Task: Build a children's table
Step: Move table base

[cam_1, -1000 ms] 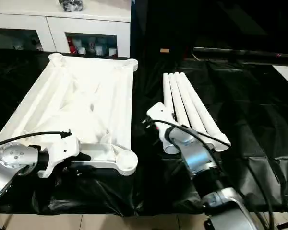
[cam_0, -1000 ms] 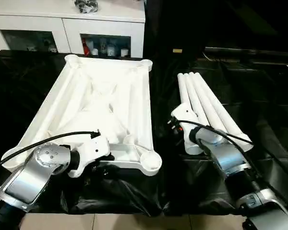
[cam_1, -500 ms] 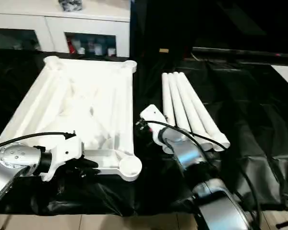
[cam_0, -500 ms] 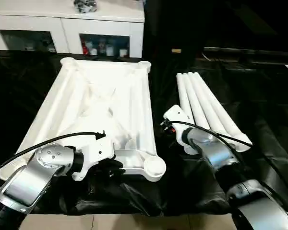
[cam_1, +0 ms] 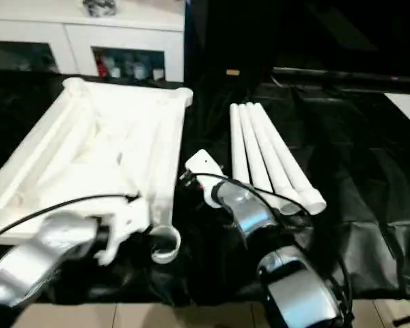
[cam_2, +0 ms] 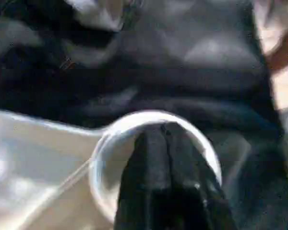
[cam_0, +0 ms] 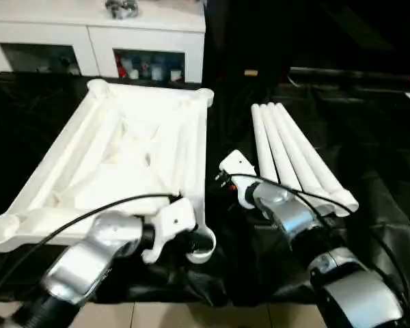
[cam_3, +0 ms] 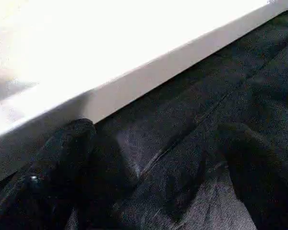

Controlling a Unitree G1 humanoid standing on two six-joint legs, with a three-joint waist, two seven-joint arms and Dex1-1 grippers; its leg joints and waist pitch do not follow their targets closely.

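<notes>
Tabletop (cam_0: 130,154) just swung, near-right socket (cam_0: 199,246) now farther from legs (cam_0: 297,160).
L gripper (cam_2: 165,136) pinched closed in that socket; R gripper (cam_3: 153,153) wide open, empty, beside tabletop's right edge — leg fitting still to come.

Overhead room light, fairly bright. White tabletop (cam_0: 130,157) blows out in both eye views, ribs barely readable, worse in right eye view. Black plastic sheet (cam_0: 369,130) on the work surface throws small specular glints off wrinkles; back of scene goes near black. Motion blur on left forearm (cam_1: 34,256) and near corner socket (cam_0: 199,246). Legs (cam_0: 294,154) mildly soft. Left wrist view heavily blurred, out of focus, dim. Right wrist view: tabletop edge (cam_3: 134,81) overexposed, glare at top; fingers (cam_3: 57,158) dark and soft.
</notes>
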